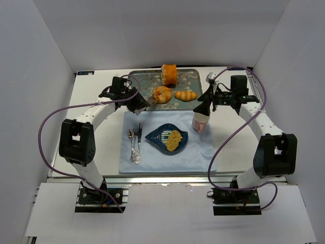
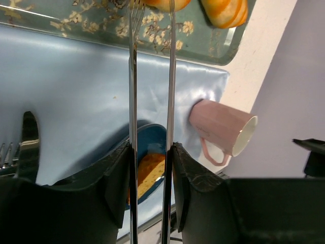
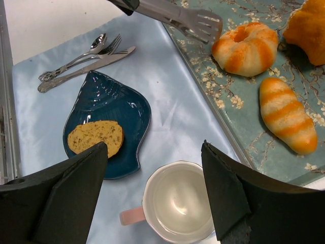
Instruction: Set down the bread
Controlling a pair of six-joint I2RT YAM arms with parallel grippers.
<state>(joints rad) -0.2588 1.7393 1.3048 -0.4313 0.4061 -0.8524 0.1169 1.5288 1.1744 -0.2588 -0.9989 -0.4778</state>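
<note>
Seemingly partway through serving, two arms work over a white table [image 1: 96,101] with a blue cloth [image 1: 167,160] spread on its near half. A floral tray [image 1: 139,79] sits just beyond the cloth's far edge.

A blue shell-shaped plate [image 1: 156,136] lies in the middle of the cloth. The left gripper [image 2: 151,157] is clamped on a pair of tongs [image 3: 183,19], one finger pressing each blade. The tongs point far and right, onto the tray. The right gripper [image 3: 153,152] hangs wide and empty over a pink mug [image 1: 200,123], which stands right of the plate.

Three breads lie on the tray: a tall loaf [image 1: 168,74] at the far side, a round roll [image 1: 162,94] nearer, and a striped roll [image 1: 186,95] to its right. The tong tips are parted just beside the round roll's left side. Whether they touch it is unclear, and they do not yet enclose it.

One slice [image 1: 174,140] already rests on the plate's right half, so one serving looks done. The round roll appears to be next, and its grasp, carry and set-down are all yet to come. Cutlery [image 1: 134,145] lies on the cloth left of the plate.
</note>
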